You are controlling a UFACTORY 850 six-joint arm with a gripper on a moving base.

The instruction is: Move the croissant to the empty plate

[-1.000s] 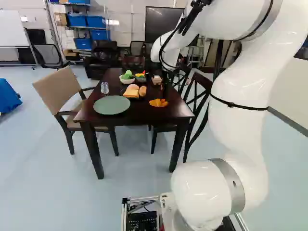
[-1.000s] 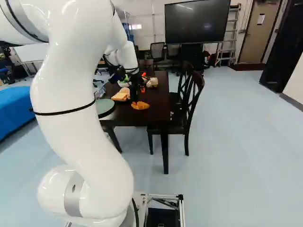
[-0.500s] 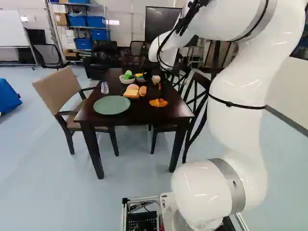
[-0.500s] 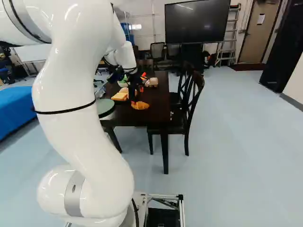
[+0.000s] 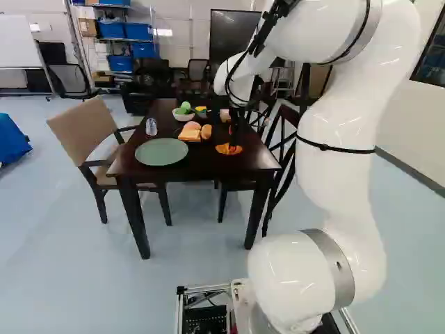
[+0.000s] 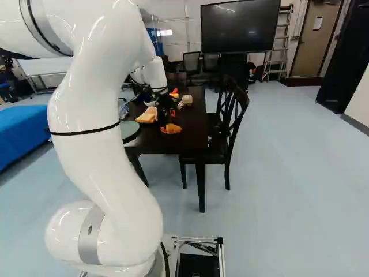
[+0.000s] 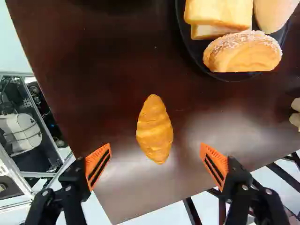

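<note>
Low over the table's near right part, my gripper (image 5: 235,142) points down beside the croissant (image 5: 224,149). In the wrist view, the gripper (image 7: 157,165) is open with its fingers wide apart. The orange-brown croissant (image 7: 154,131) lies on the dark table just ahead of the gap between them, untouched as far as I can tell. The empty grey-green plate (image 5: 161,152) lies near the table's front edge, left of the croissant in the left base view.
A black plate (image 7: 194,57) holds several bread pieces (image 7: 241,51). Bowls (image 5: 183,115) and a clear bottle (image 5: 151,126) stand farther back on the table (image 5: 201,165). A tan chair (image 5: 87,129) is at its left, dark chairs (image 6: 228,130) at its right.
My arm has shifted against its lowest joint, and the gripper has come down closer to the croissant. The base, croissant and plates have not moved.
</note>
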